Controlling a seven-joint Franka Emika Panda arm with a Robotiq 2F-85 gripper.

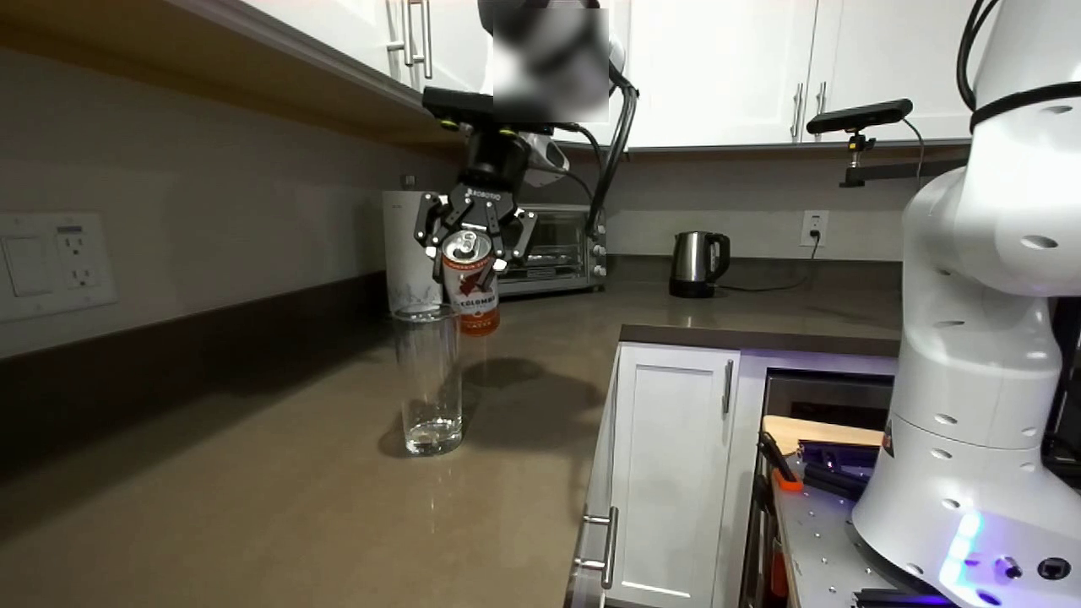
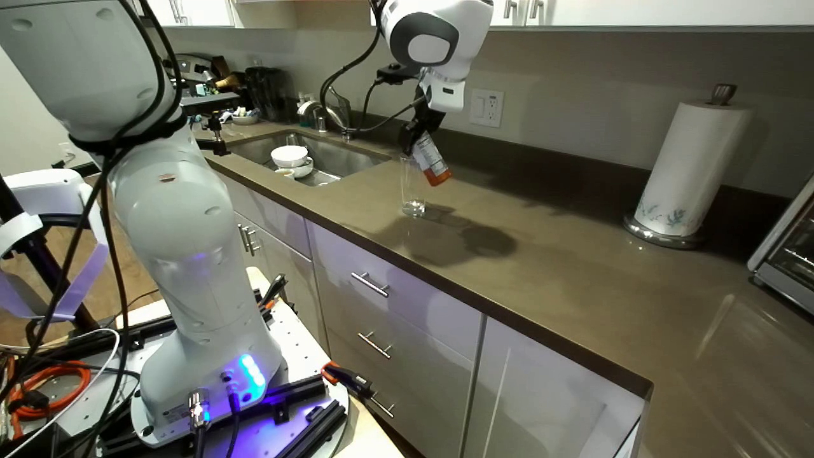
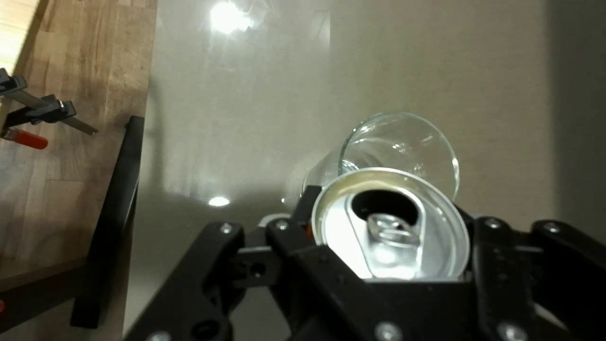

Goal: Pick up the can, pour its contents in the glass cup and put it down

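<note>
Arm (image 2: 191, 254): base (image 2: 210, 359) on the platform (image 1: 815, 540), beside the desk (image 1: 507, 523); blue light (image 2: 252, 370) lit. In both exterior views the column stands up from the base, bends, and runs out of frame at the top. Wrist (image 2: 442, 70) hangs over the desk from the top edge; in an exterior view part of the wrist (image 1: 549, 63) is blurred.

Claw (image 1: 465, 265): directed downward, canted rather than plumb. State: grasping the can (image 1: 473, 291), with its fingers (image 3: 303, 208) on either side of it.

Can: held clear of the desk, tilted. In an exterior view its orange base end points to lower right, its top to upper left near the claw. A shadow (image 2: 470, 238) falls on the desk below. The wrist view shows the silver top, tab (image 3: 393, 232) and a dark opening (image 3: 378, 201) at the edge nearest the glass (image 1: 431, 380). Contents of the can cannot be made out.

Glass: upright on the desk, just beside the can. In the wrist view the can's top hides part of its rim. Whether the two touch: cannot tell.

Surroundings: paper roll (image 2: 693, 168) standing on the desk, well apart from the glass; oven (image 1: 553, 245) near the roll; kettle (image 1: 692, 263) farther back, next to the wall; sink (image 2: 350, 158) with white bowls (image 2: 289, 156) at the opposite end of the desk.
</note>
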